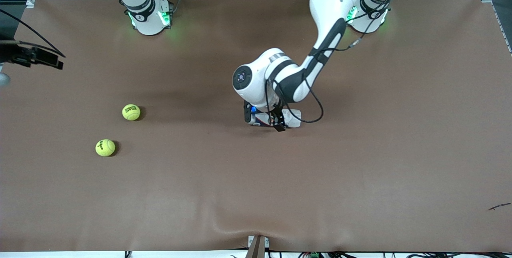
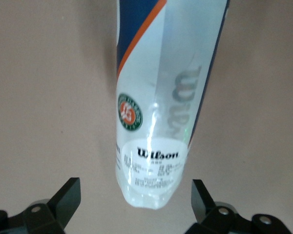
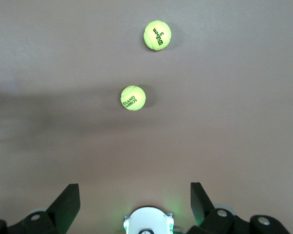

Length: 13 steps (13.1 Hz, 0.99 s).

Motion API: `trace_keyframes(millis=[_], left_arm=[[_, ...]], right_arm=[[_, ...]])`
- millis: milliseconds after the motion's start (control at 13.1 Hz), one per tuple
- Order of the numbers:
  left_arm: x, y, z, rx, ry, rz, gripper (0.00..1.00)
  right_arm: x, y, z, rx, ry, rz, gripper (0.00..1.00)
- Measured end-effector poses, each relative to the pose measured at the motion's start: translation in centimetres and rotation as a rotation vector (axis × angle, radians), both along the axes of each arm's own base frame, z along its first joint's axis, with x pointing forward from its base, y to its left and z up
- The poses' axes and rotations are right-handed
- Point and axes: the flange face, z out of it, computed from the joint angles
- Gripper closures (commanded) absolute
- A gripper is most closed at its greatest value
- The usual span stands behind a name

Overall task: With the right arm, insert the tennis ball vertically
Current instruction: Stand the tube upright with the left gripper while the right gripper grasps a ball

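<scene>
The left end effector [image 2: 136, 202] hangs low over the middle of the tabletop [image 1: 360, 170], its black fingers [image 2: 66, 197] spread wide to either side of a clear plastic Wilson tennis ball can [image 2: 161, 107]. The can lies on its side between the fingers without being gripped. It is a smooth, see-through tube with a rounded end, a white printed label, a green and orange round badge and blue and orange stripes; whether anything is inside cannot be told.

The right end effector [image 3: 136, 204] is raised over the tabletop at the right arm's end, fingers wide apart and holding nothing. Below it and well apart from it, two fuzzy yellow-green tennis balls rest on the matte brown covering. The ball printed with Roland Garros lettering [image 1: 131, 112] lies closer under this end effector; the Wilson ball [image 1: 105, 147] lies near it, nearer to the front camera. Both are well apart from the can.
</scene>
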Motion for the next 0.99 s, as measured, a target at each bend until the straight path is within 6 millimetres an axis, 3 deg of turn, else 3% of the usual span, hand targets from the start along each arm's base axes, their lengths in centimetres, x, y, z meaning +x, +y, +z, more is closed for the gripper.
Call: trace_keyframes(millis=[380,609,989], left_arm=[[-0.8,-1.2,-0.6,-0.001,-0.013,-0.028,0.0],[-1.6,-1.6,-2.4,0.017,0.005,-0.04,0.0],[-2.5,-2.0,-4.0,0.048,0.006,-0.069,0.0]], right_arm=[[-0.6,0.0,-6.6,0.006,0.048,-0.004,0.0],[-0.7,0.3,-11.4,0.002,0.025,-0.001,0.0],[0.5,5.0,-18.4,-0.008,-0.006,0.088,0.0]])
